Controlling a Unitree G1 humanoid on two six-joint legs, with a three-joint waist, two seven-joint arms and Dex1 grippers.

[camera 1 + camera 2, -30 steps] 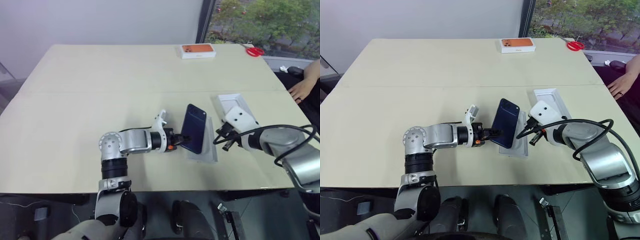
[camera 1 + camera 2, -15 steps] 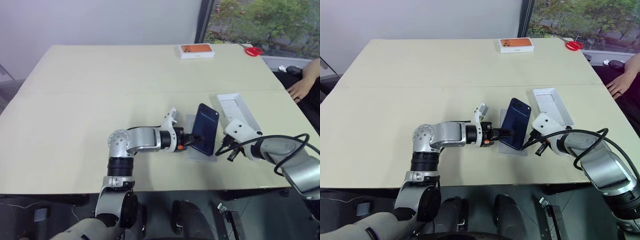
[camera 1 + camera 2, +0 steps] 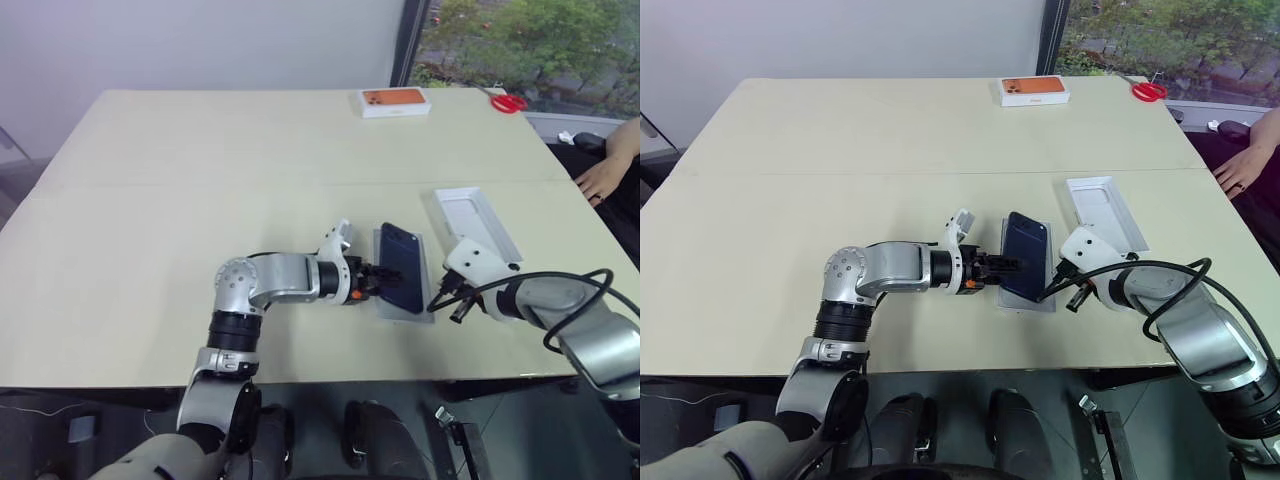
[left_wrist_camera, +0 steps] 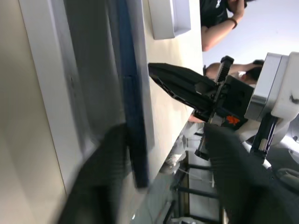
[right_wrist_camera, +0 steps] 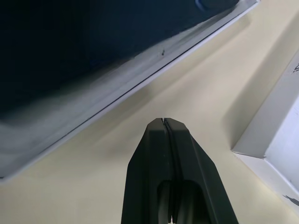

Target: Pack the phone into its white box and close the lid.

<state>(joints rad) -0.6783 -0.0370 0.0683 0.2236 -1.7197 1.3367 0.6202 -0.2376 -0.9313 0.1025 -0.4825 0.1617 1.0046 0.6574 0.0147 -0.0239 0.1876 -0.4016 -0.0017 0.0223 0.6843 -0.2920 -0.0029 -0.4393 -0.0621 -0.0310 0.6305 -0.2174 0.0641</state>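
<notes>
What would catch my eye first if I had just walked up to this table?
Most likely the slim dark navy-blue phone, tilted over the shallow white cardboard box near the table's front edge, with the robot's left gripper beside it, fingers spread. Just right of the box, the right gripper hovers with fingers pressed shut. At the far edge sit a white box with an orange picture and red scissors.

On the desk (image 3: 150, 200), the phone (image 3: 400, 275) is tilted over the white box (image 3: 425, 312) near the front edge — the left gripper (image 3: 372, 281) at its left side, the right gripper (image 3: 447, 302) just to its right. The lid (image 3: 478, 222) lies behind and right of the box. At the far edge sit a boxed phone package (image 3: 394, 101) and, further right, scissors (image 3: 508, 101).
</notes>
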